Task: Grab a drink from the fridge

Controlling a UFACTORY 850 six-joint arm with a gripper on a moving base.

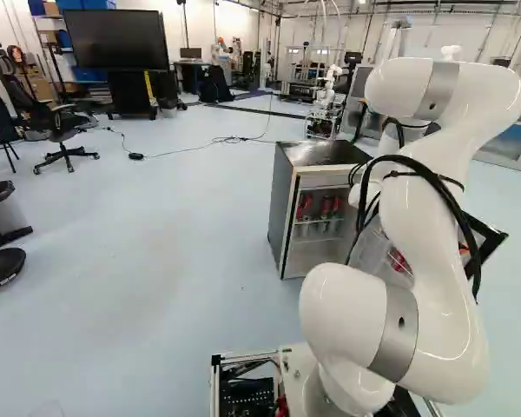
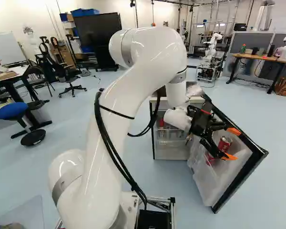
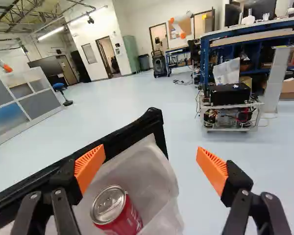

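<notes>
One broad expanse of pale blue floor (image 1: 165,217) extends left of the fridge in the left base view and beyond the door in the wrist view. The white arm (image 2: 148,57) is extended past the fridge (image 1: 326,154), toward its open door (image 3: 130,128). Dark edges frame the door, and one corner is presented just ahead of the gripper (image 2: 232,144). A translucent door bin (image 3: 152,174) is mounted along the door's inner side. The gripper is released, its orange pads (image 3: 90,166) spread wide, one above the bin beside the door edge, the other over open floor. Several cans (image 1: 306,207) are stored on a shelf inside the fridge. A red can (image 3: 116,210) is seated upright in the bin, below the gripper, nearer the door-side finger.
</notes>
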